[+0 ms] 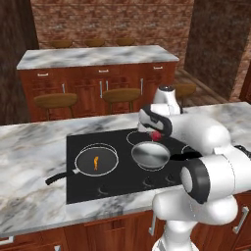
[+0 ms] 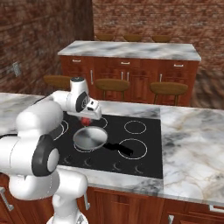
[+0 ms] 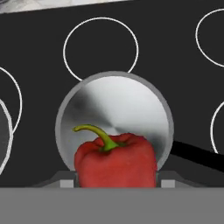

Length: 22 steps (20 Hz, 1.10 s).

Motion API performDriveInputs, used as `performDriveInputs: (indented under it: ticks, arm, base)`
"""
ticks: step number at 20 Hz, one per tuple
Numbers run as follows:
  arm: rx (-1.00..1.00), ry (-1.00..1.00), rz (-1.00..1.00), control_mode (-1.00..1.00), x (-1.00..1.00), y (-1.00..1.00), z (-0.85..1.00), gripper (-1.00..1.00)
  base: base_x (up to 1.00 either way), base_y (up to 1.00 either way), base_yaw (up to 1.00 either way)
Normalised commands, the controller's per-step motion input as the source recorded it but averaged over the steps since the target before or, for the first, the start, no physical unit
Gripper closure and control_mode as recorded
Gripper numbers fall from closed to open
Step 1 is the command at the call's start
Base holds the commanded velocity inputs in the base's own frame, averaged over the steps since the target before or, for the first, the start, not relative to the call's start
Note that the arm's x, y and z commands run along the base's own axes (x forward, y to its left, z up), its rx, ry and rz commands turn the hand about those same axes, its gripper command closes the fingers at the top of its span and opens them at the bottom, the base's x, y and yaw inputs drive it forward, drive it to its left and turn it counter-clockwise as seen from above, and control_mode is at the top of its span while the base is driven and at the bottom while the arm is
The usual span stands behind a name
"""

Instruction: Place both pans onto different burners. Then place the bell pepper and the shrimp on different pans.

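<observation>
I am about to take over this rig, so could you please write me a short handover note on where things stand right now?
Gripper: shut on the bell pepper, held above the steel pan.
Black pan: on a left burner of the cooktop, with the shrimp in it.
Steel pan: on a middle burner, nothing in it.
Done: both pans on separate burners, shrimp placed.
Left: lower the pepper into the steel pan, release it and pull the arm back.
</observation>
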Motion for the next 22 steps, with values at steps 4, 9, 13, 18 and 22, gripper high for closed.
performDriveInputs:
  ticks: [4,9,13,18,22]
  arm:
    - [0.00,0.03,0.00,-1.00,0.48,0.07,-0.73,1.00]
    - [0.00,0.02,0.00,-1.00,0.31,0.01,-0.60,1.00]
    - [0.00,0.01,0.00,-1.00,0.27,0.00,-0.38,1.00]
    - [0.00,0.07,0.00,-1.00,0.14,0.00,-0.25,1.00]
    - [0.00,0.14,0.00,-1.00,0.00,0.00,-0.11,1.00]
  base:
    - [0.00,0.00,0.00]
    - [0.00,0.00,0.00]
    - [0.00,0.00,0.00]
    - [0.00,0.00,0.00]
    - [0.00,0.00,0.00]
